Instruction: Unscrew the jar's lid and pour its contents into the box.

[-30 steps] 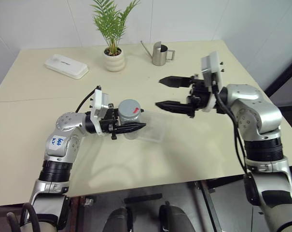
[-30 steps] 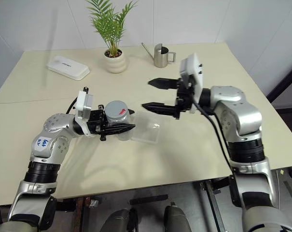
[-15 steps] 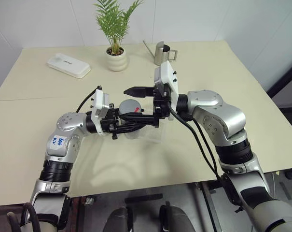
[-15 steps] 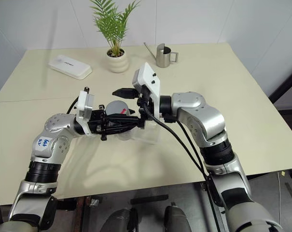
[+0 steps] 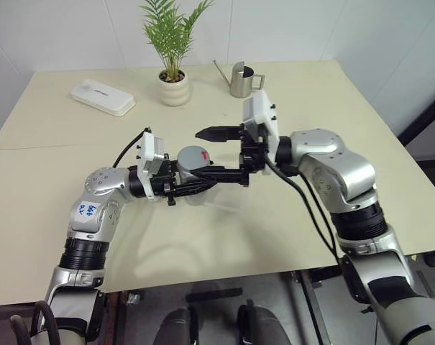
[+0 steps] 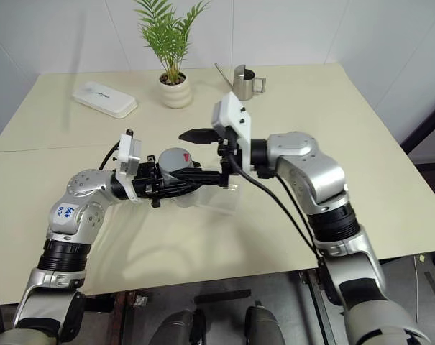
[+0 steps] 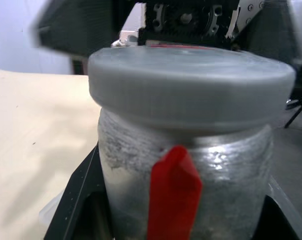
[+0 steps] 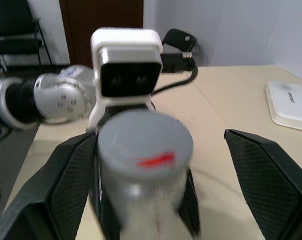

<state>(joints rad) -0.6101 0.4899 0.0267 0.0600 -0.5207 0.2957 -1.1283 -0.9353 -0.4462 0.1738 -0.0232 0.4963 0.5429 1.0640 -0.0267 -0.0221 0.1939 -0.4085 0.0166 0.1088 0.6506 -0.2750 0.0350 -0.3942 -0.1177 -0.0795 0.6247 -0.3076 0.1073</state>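
My left gripper (image 5: pixel 197 185) is shut on the jar (image 5: pixel 190 175), a small silvery cylinder held upright just above the table. The grey lid (image 5: pixel 194 156) with its red mark sits on the jar's mouth. My right gripper (image 5: pixel 214 154) reaches in from the right and is open, one finger on each side of the lid (image 8: pixel 145 144), with a clear gap on one side. In the left wrist view the jar (image 7: pixel 185 190) shows a red streak under the lid (image 7: pixel 190 85). The box (image 5: pixel 228 198), a clear shallow tub, lies on the table under and just right of the jar.
At the back of the cream table (image 5: pixel 289 215) stand a potted plant (image 5: pixel 172 86), a steel watering can (image 5: pixel 239 79) and a flat white case (image 5: pixel 102 98). The table's front edge runs just below both arms.
My right gripper has swung in from the right, still open, and now straddles the lid. The left gripper has kept the jar where it was.
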